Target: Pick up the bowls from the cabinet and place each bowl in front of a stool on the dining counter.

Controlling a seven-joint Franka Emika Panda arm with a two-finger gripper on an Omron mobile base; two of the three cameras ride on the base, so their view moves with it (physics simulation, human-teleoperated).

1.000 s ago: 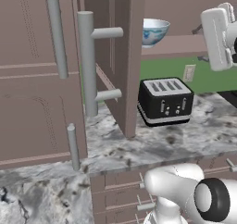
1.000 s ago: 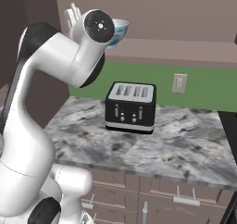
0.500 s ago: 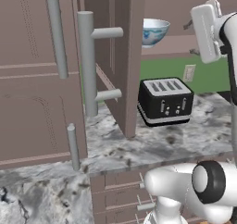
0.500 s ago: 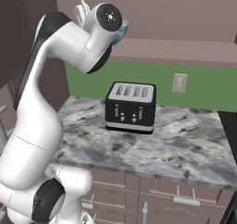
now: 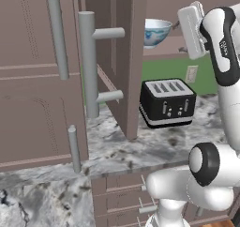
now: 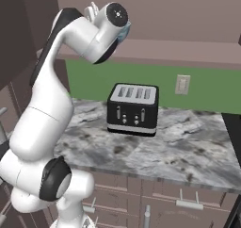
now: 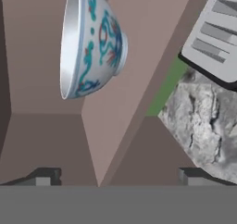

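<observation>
We are reaching for 1 round white porcelain bowl with blue-green pattern [image 7: 92,40] on the brown wooden cabinet [image 5: 126,57] shelf. Our gripper [image 7: 115,177] is spread wide and empty, the bowl at 11 o'clock in the hand view. Next we likely need to centre the jaws on its rim.

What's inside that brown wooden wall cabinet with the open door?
One round white bowl with a blue-green painted pattern stands on the shelf of the brown cabinet. The open door and the robot's arm cover the rest of the shelf.

Black four-slot toaster [image 5: 167,102] stands upright on the marbled surface [image 5: 140,148], near the green back wall [image 6: 197,88]. Wall outlet [image 6: 182,84] on that wall, right of toaster. Brown drawer fronts [image 6: 160,206] below the surface.
</observation>
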